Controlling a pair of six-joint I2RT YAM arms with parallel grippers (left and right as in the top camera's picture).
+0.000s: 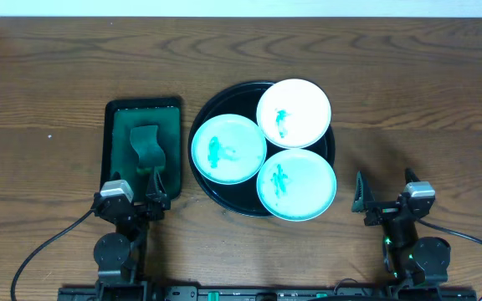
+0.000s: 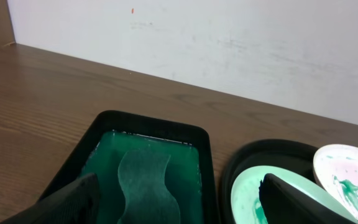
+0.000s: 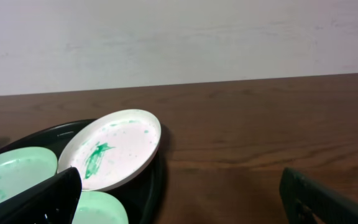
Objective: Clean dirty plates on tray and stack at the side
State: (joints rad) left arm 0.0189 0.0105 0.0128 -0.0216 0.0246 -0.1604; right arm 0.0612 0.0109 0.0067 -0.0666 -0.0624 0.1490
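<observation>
Brown wood-grain table (image 1: pixel 40 75) with a plain white wall (image 3: pixel 166 37) behind it, pretty bare setup. Starting with the left gripper (image 1: pixel 135 194): it's at the near edge, jaws spread wide with nothing in them, parked right at the near end of the small green tray (image 1: pixel 145 103). Makes sense to me, since that tray holds green liquid and a dark green wavy cloth (image 1: pixel 146 149) (might be a sponge, can't tell), so that arm is lined up to grab the wiper.

The right gripper (image 1: pixel 386 199) is also wide open and empty, at the near edge on the right, well apart from everything. My guess is that side is where the clean stack goes.

Between the 2 arms sits the big black tray (image 1: pixel 217 102) with all 3 plates on it: the left plate (image 1: pixel 228 149), the far plate (image 1: pixel 294 113) and the near plate (image 1: pixel 296 184). Each has a teal smear in the middle. The left and near plates look tinted green; the far plate is whiter. From the right wrist view the far plate looks tipped, its edge riding up on its neighbours.

Nothing wiped, nothing stacked, so I'd say the job is at the very start. Picking up the cloth seems like the obvious next move.
</observation>
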